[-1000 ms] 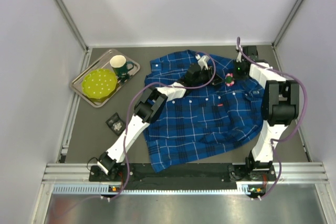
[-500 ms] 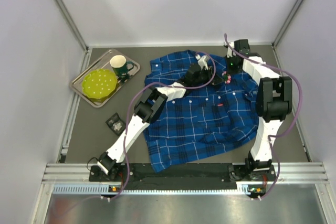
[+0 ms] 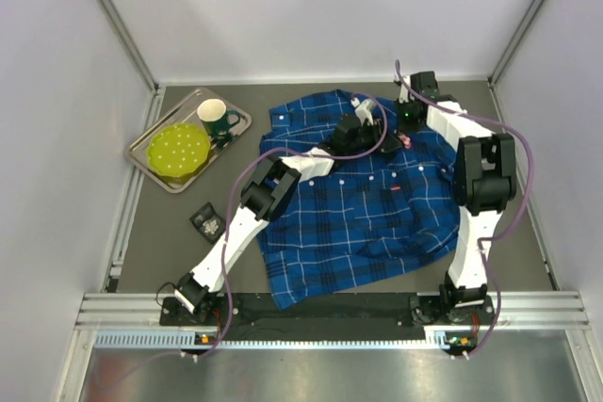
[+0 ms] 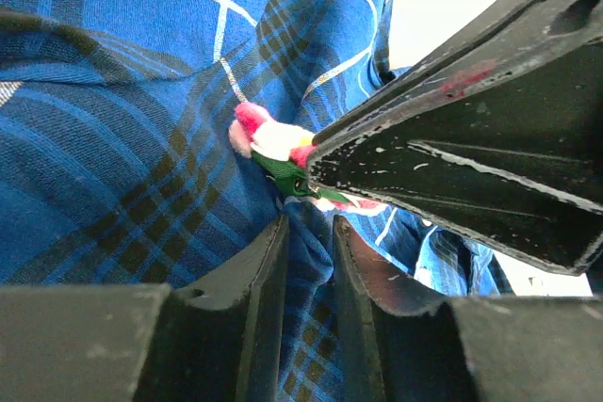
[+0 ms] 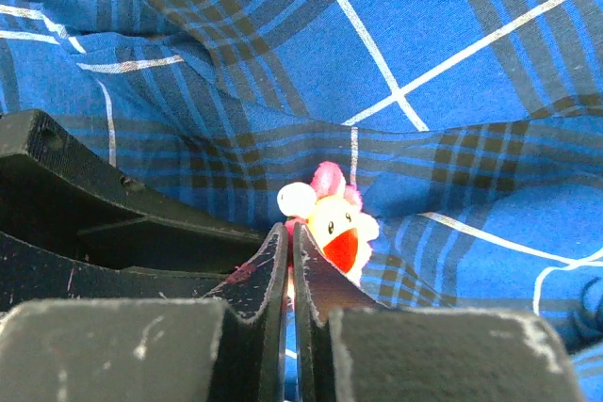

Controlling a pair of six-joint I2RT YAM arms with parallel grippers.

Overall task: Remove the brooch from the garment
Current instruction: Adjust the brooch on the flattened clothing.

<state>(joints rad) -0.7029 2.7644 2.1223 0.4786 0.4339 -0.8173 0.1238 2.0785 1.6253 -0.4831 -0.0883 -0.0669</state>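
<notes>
Brooch (image 3: 405, 140) sits on the garment (image 3: 367, 214), far-right part of the cloth, close to the collar end. It's a small pink, white and yellow piece with a red spot and a green bit.

Left to right on the desk (image 3: 151, 242):
- Far left: metal tray (image 3: 141, 155) carrying a yellow-green dotted plate (image 3: 177, 150) and a dark green mug (image 3: 217, 118). The mug is upright, just beside the plate on the far-right side.
- Near side of the tray, apart from it: a small black box (image 3: 206, 221), contents too small to tell.
- Centre to right: garment spread flat with some wrinkles, near hem close to the arm bases.
- Left arm reaches diagonally across the garment. Left hand (image 4: 309, 233) is narrow, with a fold of plaid cloth pinched between the fingers, just near-side of the brooch in the left wrist view.
- Right arm comes in from the right and folds back toward the far edge. Right hand (image 5: 288, 229) is nearly closed, only a thin slit between the fingers, with its tips at the brooch and a trace of pink showing in the slit, so it looks clamped on the brooch's edge.
- The two hands are just beside each other, with the brooch between them.
</notes>
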